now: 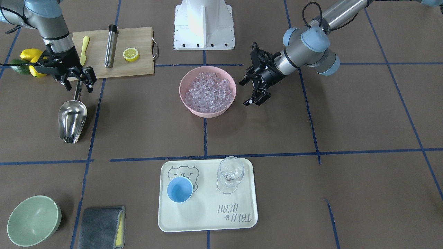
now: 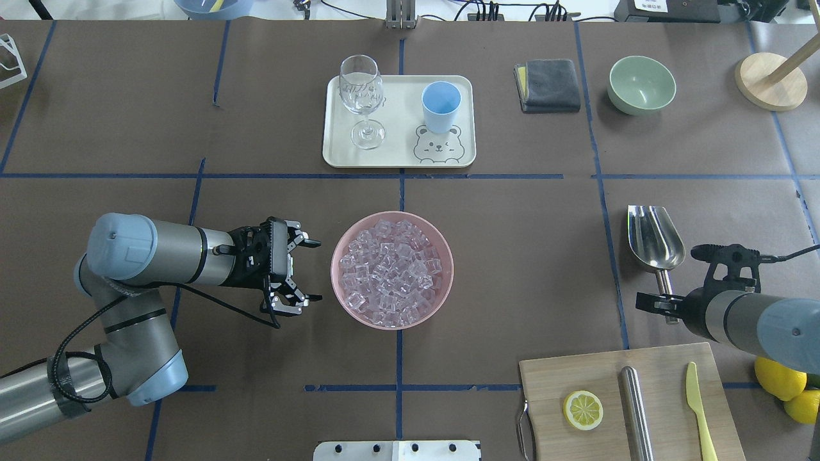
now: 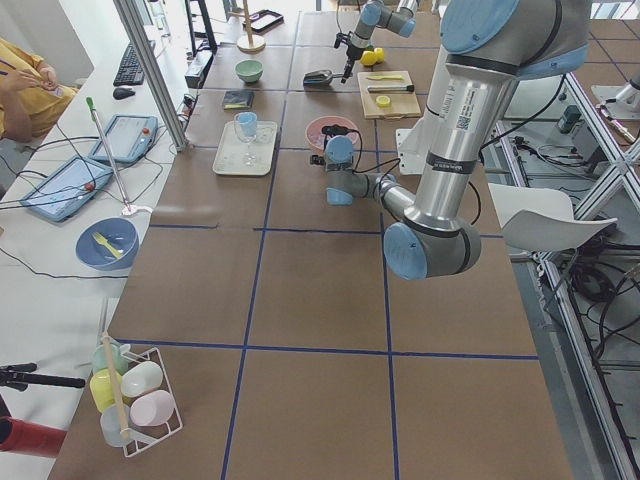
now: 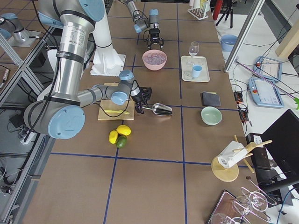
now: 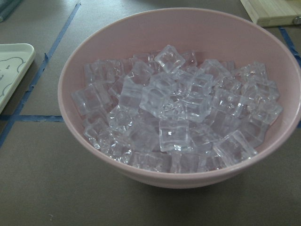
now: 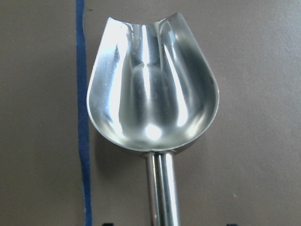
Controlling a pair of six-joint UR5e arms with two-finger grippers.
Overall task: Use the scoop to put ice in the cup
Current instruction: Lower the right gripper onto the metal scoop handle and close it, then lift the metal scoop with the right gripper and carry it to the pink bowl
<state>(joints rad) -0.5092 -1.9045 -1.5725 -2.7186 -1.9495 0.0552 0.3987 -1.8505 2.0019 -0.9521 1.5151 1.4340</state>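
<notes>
In the front-facing view the shiny stainless-steel scoop (image 1: pixel 72 119) lies flat on the brown paper-covered table (image 1: pixel 277 131) with its trough open upward. Its thin rod handle runs up between the fingers of the right gripper (image 1: pixel 78 83). Those fingers stand spread, one on each side of the rod, and the handle's end is hidden behind them. The left gripper (image 1: pixel 246 93) hangs just beside the round pink bowl (image 1: pixel 184 100) heaped with clear ice cubes (image 1: pixel 208 91). Its jaws are wide apart with nothing between them. The small light-blue cup (image 1: pixel 180 189) stands upright on the cream rectangular tray (image 1: pixel 207 218), near a clear stemmed glass (image 1: pixel 230 174) and well apart from both bowl and scoop.

From overhead, the right wrist covers one finger, and only the other shows, beside the handle.

In both side views the grippers are too small to judge.

The left wrist camera is filled by the bowl of ice cubes, with a corner of the tray cut off at the frame's edge.

The right wrist camera looks into the scoop's trough. The handle is cut off at the bottom edge, where two dark fingertips just peep in, clear of the rod on either side.
</notes>
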